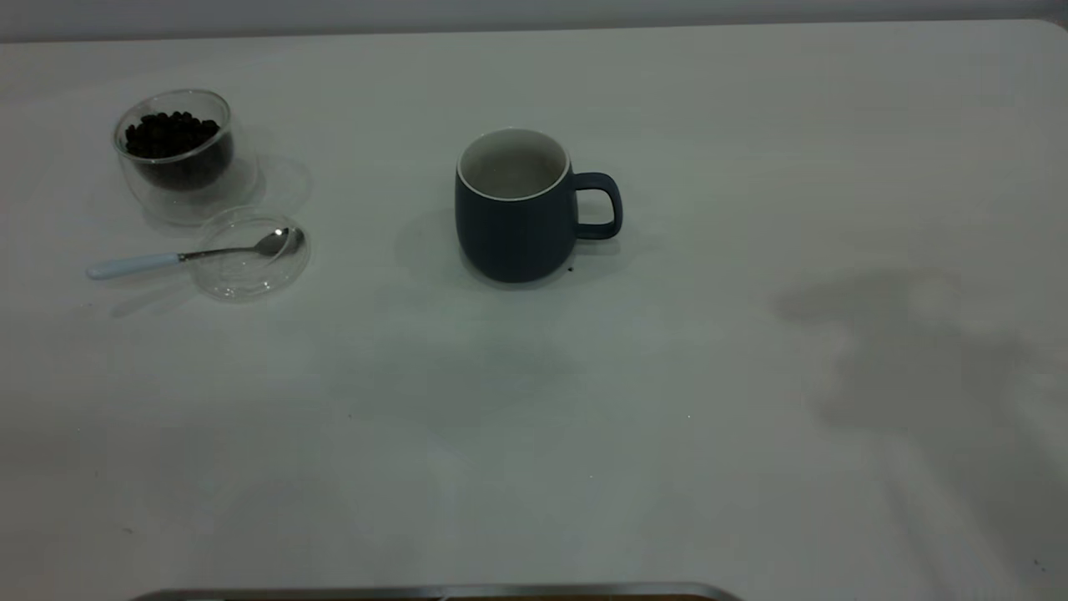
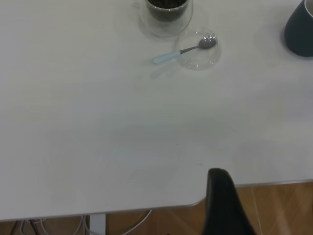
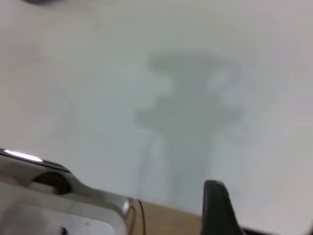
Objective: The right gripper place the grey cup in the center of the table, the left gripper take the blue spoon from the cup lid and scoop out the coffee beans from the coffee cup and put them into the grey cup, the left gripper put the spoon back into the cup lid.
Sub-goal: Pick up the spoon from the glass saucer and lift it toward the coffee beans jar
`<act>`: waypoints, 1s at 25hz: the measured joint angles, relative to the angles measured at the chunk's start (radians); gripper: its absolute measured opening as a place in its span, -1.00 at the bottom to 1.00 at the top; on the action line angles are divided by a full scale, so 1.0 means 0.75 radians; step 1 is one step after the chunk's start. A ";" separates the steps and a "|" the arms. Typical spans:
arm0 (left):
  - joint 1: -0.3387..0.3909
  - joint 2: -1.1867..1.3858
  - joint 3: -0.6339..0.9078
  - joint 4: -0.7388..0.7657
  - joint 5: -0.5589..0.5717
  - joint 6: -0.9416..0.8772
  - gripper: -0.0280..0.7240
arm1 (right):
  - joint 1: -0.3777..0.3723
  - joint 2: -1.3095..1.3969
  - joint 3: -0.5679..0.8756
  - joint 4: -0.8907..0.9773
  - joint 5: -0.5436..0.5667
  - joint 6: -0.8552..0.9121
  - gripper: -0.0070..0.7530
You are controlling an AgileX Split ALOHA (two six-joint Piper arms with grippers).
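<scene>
Nearest the exterior camera, a dark rounded edge [image 1: 434, 593] crosses the bottom of the frame; beyond it spreads the white table [image 1: 534, 434], marked by small dark specks and, toward the right, a broad soft shadow [image 1: 909, 359]. Farther back, near the table's middle, the grey cup [image 1: 517, 209] stands upright, handle pointing right, whitish interior showing no contents; a dark speck lies just beside its base. At far left, the cup lid [image 1: 250, 255] lies flat with the spoon [image 1: 192, 255] across it: metal bowl resting inside the lid, pale handle extending left over the rim onto the table. Just behind the lid, touching or nearly touching it, the coffee cup [image 1: 178, 154] holds the beans [image 1: 173, 133]. No brand, label or writing is legible on any object. Neither arm appears in the exterior view. The left wrist view alone shows the left gripper [image 2: 222, 205], a single black finger hanging over the table's near edge, well apart from lid, spoon and cups, with wood floor and cables below; its opening cannot be told. The right wrist view alone shows the right gripper [image 3: 217, 208], likewise one dark finger, beside a metal bracket [image 3: 58, 196] at the table edge; its opening cannot be told.
</scene>
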 joint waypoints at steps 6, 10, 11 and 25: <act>0.000 0.000 0.000 0.000 0.000 0.000 0.40 | 0.000 -0.375 0.463 -0.035 0.004 0.027 0.34; 0.000 0.000 0.000 0.000 0.000 -0.001 0.40 | 0.000 -0.673 0.765 -0.032 -0.063 0.027 0.34; 0.000 0.000 0.000 0.000 0.000 0.000 0.40 | 0.000 -0.746 0.821 -0.024 -0.080 0.027 0.34; 0.000 0.000 0.000 0.000 0.000 0.000 0.40 | -0.221 -1.667 1.073 0.025 -0.148 0.023 0.34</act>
